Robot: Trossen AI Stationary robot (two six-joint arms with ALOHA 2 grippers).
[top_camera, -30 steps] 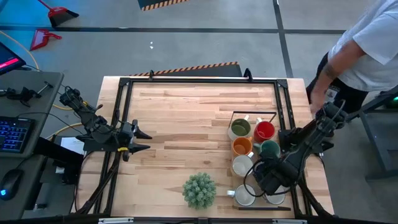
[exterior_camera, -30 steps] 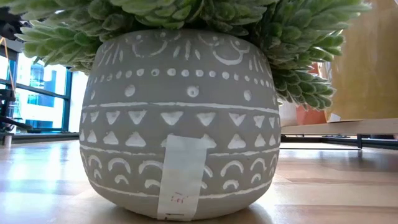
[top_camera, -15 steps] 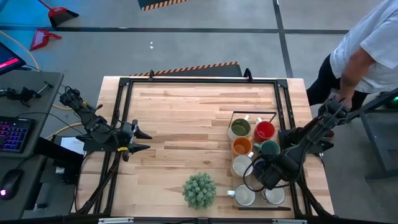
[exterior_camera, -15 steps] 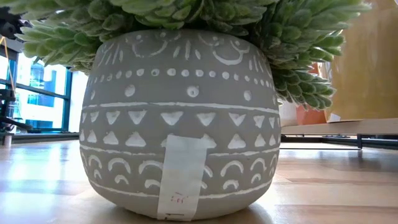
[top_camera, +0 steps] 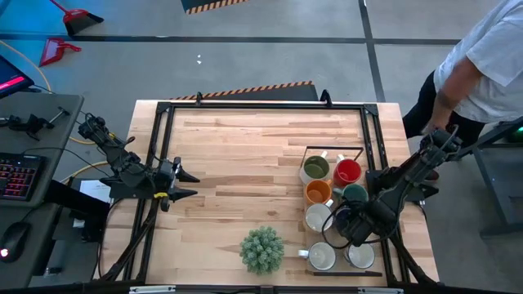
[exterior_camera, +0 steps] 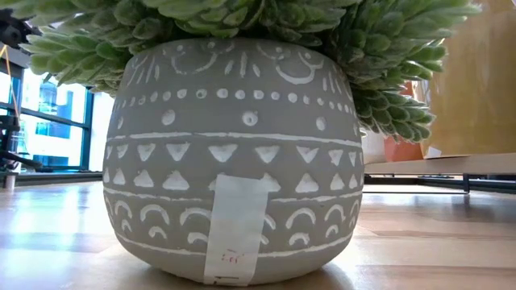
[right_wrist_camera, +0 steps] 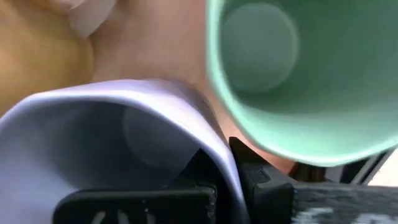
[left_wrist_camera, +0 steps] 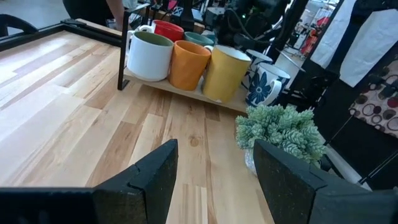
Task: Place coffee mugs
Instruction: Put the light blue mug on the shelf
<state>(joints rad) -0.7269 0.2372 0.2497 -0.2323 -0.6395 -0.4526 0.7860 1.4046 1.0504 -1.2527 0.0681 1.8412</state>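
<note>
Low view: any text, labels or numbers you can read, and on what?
One text only, on the white tape label stuck to the grey patterned plant pot: faint red handwriting, too blurred to read.
No readable words, brands or numbers on the coffee mugs or the table.

Left end effector [top_camera: 189,184] waits spread wide at the table's left; right end effector [right_wrist_camera: 225,163] is clamped.

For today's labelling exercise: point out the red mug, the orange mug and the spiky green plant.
red mug [top_camera: 348,172], high view, on its inside as seen from above.
orange mug [top_camera: 318,192], high view, on its open top.
spiky green plant [top_camera: 262,249], high view, on the middle of its foliage.
</note>
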